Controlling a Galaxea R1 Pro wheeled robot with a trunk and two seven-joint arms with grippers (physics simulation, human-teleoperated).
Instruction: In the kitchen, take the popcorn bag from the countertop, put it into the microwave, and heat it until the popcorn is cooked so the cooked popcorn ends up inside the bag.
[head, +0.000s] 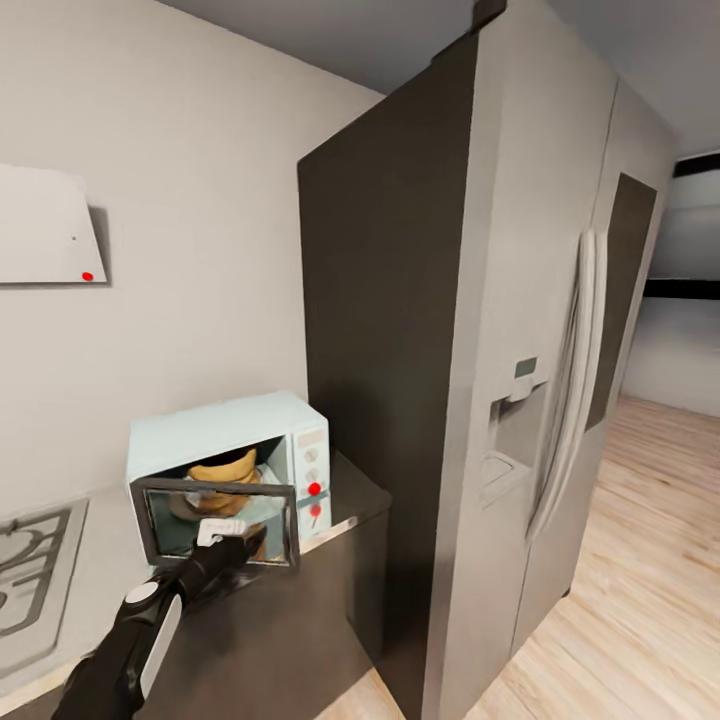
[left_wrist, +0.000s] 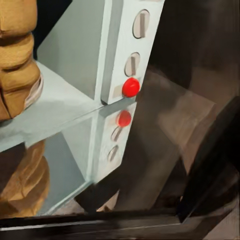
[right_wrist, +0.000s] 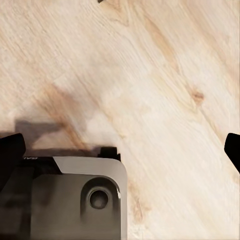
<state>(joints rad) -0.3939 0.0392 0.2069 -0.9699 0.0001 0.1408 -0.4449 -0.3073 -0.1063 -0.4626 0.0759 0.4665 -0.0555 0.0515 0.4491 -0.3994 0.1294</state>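
The left arm (head: 140, 630) reaches from the near edge of the head view to the microwave (head: 225, 470) on the tabletop (head: 290, 610). Its gripper (head: 225, 535) sits at the lowered glass door (head: 215, 525); the fingers are hidden against the door, so their spread cannot be told. The bag (head: 222, 472) stands inside the cavity, half masked by the door frame. In the left wrist view the bag (left_wrist: 17, 60) is cut off at the edge, beside the knobs (left_wrist: 141, 24) and red dot (left_wrist: 131, 87). The right fingers (right_wrist: 10, 152) spread wide apart, empty, over the wood floor (right_wrist: 150, 75). A fridge (head: 520, 380) stands right of the microwave.
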